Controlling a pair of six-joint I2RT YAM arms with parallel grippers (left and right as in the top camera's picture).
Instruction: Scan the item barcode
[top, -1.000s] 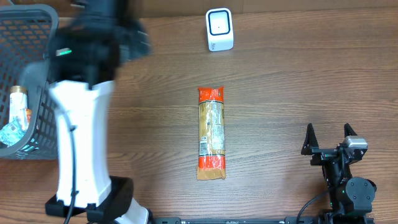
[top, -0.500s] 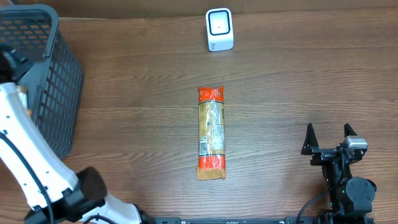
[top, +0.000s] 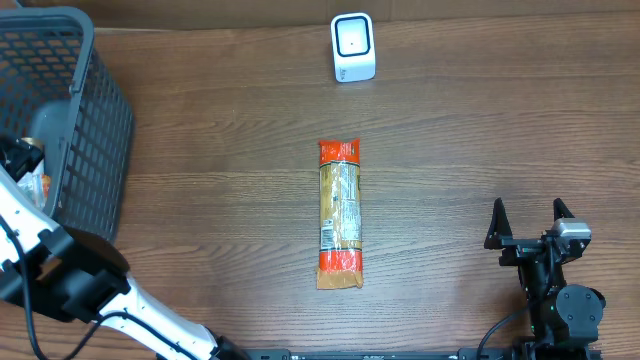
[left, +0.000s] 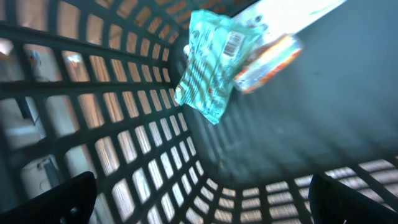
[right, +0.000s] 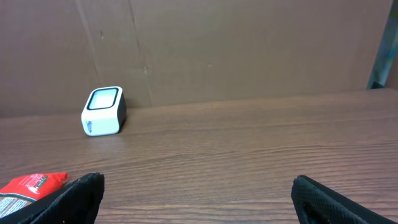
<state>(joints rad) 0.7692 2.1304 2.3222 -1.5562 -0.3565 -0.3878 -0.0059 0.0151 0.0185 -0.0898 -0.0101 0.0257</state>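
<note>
Both my claws gape fully wide, empty: the left claw (left: 211, 208) hangs inside the basket, the right claw (right: 202, 199) hovers well above the counter's near right edge, touching nothing. Brown wood grain runs across the counter (top: 200, 200). The basket (top: 95, 110) is dark plastic lattice. A long crinkly packet (top: 340, 213), orange-ended, lies mid-counter. Beyond it stands a boxy white scanner (top: 353, 47). Below my left claw lies a glossy teal pouch (left: 211, 62).
</note>
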